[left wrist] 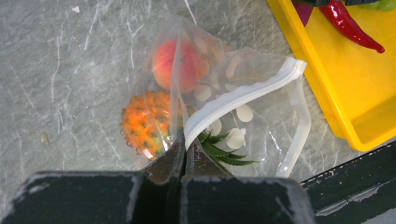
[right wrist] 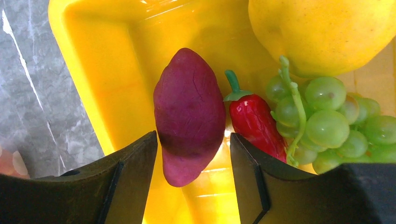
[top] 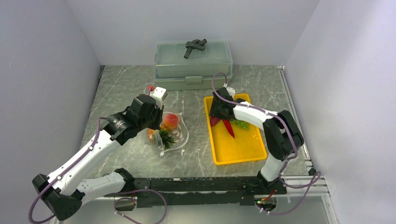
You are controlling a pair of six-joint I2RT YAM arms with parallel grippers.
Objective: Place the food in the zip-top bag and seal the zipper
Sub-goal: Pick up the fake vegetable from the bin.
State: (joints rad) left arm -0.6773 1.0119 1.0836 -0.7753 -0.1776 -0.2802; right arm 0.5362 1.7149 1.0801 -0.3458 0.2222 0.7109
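**Left gripper** (left wrist: 185,145): jaws pressed together, pinching the near end of the zipper (left wrist: 243,91). The zip-top bag (left wrist: 261,126) rests on the table (left wrist: 56,70), just beside the long left wall of the yellow tray (left wrist: 303,60). From the pinch, one half of the strip runs toward that wall and stops just short of it. The other half loops back lower down, so the mouth gapes.

**Right gripper** (right wrist: 192,140): jaws apart, one finger on either side of the sweet potato, which lies inside the tray near its left wall. The left finger seems to meet the skin and a sliver of yellow shows at the other. A firm clamp cannot be confirmed.

**Left arm** (top: 88,151): stretched forward from its base, wrist bent down over the bag, outside the tray.

**Right arm** (top: 261,116): folded at the elbow, forearm reaching across the tray's far half, wrist angled down.

**Bag contents.**
- The film is clear and crinkled, printed with pale ovals.
- The peach (left wrist: 180,65), pink-orange, sits at the end away from the pinch.
- The pineapple (left wrist: 144,123), orange and knobbly, lies beside the pinch and is seen partly through the film.
- Its green crown (left wrist: 219,151) splays under the fingertips.

**Tray contents.**
- The sweet potato is dull purple and finely creased.
- The chili (right wrist: 254,121), glossy red with a green stem, lies just beside it.
- The grapes (right wrist: 327,121) are a green cluster touching the chili.
- The lemon (right wrist: 322,32), yellow, touches the grapes at the tray's far end.

A grey-green lidded box (top: 194,63) stands beyond the tray's far left corner.
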